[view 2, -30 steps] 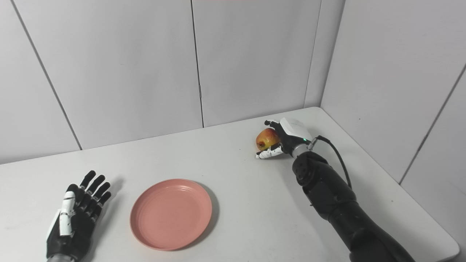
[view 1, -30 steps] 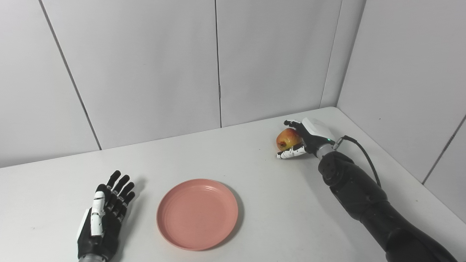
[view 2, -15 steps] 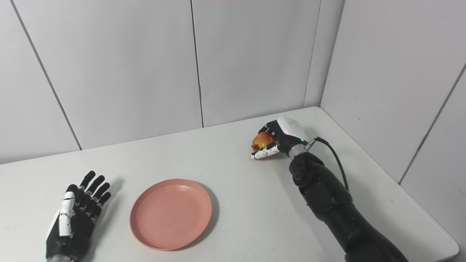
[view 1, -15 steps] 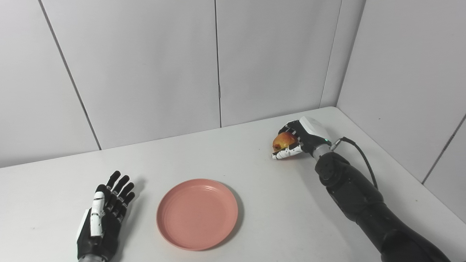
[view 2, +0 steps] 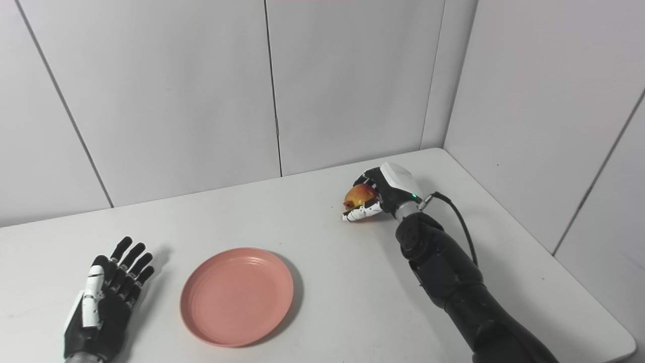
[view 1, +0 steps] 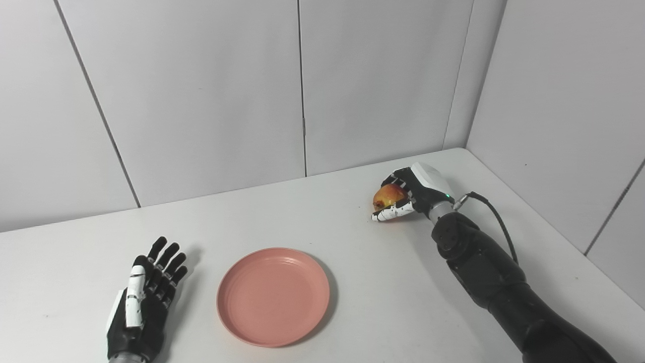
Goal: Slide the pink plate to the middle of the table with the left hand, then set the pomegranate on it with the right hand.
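Note:
The pink plate [view 1: 273, 296] lies flat on the white table [view 1: 352, 262], near the front middle. My left hand [view 1: 146, 297] rests open and flat on the table just left of the plate, apart from it. My right hand [view 1: 410, 194] is at the back right, shut on the red-yellow pomegranate [view 1: 386, 196], with fingers over its top and the thumb under it. The fruit is held on the table; it also shows in the right eye view [view 2: 357, 195].
Grey wall panels stand behind the table and along its right side. A black cable [view 1: 496, 222] runs from my right wrist. The table's right front corner [view 2: 627, 343] shows in the right eye view.
My right hand has closed around the pomegranate and moved a little left with it. The left hand and the plate have not moved.

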### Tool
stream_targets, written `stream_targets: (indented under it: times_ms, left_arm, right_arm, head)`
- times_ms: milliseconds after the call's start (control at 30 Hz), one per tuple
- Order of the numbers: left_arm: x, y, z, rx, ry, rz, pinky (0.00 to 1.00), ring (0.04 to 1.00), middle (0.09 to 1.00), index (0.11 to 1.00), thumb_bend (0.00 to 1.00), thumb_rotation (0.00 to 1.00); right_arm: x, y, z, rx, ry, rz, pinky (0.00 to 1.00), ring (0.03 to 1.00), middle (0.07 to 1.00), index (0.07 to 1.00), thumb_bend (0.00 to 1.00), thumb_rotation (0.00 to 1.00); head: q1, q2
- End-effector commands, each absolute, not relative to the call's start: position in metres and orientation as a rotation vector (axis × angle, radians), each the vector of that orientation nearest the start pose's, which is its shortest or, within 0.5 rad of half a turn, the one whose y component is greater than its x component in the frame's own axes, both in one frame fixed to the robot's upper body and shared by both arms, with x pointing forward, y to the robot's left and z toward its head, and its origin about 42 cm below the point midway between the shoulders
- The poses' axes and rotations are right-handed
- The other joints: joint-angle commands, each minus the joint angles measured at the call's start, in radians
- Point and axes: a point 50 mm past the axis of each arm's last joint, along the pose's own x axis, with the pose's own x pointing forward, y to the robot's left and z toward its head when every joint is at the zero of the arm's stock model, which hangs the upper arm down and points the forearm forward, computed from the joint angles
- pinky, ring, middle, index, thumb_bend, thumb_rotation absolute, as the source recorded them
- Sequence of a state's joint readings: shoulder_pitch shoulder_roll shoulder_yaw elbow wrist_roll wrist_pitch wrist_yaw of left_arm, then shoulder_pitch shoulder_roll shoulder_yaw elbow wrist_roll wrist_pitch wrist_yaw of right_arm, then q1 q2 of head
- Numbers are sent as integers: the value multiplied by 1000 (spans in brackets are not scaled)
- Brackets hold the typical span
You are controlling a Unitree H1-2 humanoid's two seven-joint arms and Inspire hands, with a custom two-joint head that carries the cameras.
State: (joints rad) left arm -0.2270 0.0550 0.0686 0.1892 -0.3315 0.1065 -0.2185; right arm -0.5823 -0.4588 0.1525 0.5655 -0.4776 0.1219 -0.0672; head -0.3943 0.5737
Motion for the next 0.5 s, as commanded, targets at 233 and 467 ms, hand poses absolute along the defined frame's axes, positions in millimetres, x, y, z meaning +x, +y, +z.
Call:
stream_targets:
  times_ms: [233, 467]
  left_arm:
    - [349, 210, 93, -280, 132, -205, 935, 916, 921, 915, 396, 1000]
    - [347, 202, 96, -237, 122, -200, 913, 912, 917, 911, 403, 1000]
  right_arm:
    - [458, -333, 247, -978, -123, -131, 273, 318, 383, 418, 463, 172]
    - [439, -291, 273, -950, -255, -58, 251, 300, 365, 399, 480, 171]
  head:
    - [35, 7]
    - [59, 12]
